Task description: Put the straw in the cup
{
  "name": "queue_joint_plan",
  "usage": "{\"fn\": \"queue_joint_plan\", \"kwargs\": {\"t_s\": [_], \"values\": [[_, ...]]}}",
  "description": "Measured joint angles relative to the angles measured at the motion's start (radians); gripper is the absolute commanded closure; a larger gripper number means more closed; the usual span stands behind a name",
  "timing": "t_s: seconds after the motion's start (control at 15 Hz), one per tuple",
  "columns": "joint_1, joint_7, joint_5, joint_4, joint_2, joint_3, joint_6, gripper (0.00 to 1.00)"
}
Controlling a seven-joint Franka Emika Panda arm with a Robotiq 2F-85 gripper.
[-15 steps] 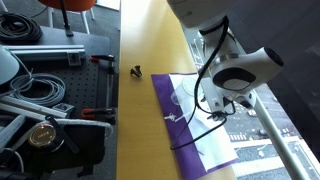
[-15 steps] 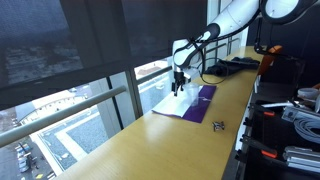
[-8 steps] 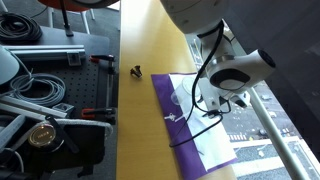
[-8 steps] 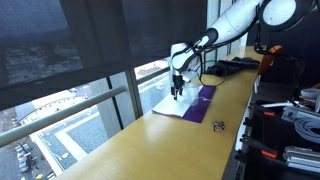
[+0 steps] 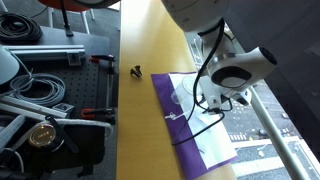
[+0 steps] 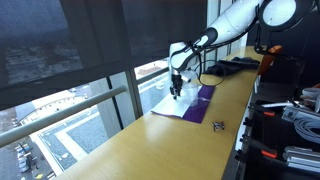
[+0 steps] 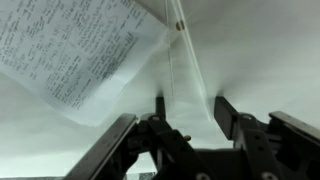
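Observation:
In the wrist view the straw [image 7: 186, 75] lies on white paper and runs from the top of the picture down between my fingers. My gripper [image 7: 191, 108] is open, with one finger on each side of the straw and a gap to both. In both exterior views the gripper [image 5: 209, 107] [image 6: 176, 93] is low over the white sheet on the purple mat [image 5: 185, 135]. A faint glassy round shape on the mat, apparently the cup [image 5: 177, 98], sits just beside the gripper. The cup is out of the wrist view.
A handwritten sheet [image 7: 75, 55] lies at the wrist view's upper left. A small black clip-like object [image 5: 136, 70] [image 6: 218, 124] sits on the yellow tabletop [image 5: 140, 110]. A window rail runs along the table's far edge [image 6: 100, 100]. Cables and equipment [image 5: 40, 90] fill the other side.
The gripper has sunk slightly toward the paper and partly closed; otherwise nothing has visibly moved.

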Motion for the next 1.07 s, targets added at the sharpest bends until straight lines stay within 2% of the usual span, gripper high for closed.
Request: {"fn": "queue_joint_plan", "kwargs": {"t_s": [0.27,1.07], "values": [[0.004,0.004,0.000,0.005,0.000,0.000,0.000,1.00],[0.005,0.018,-0.001,0.011,-0.009,-0.006,0.005,1.00]]}}
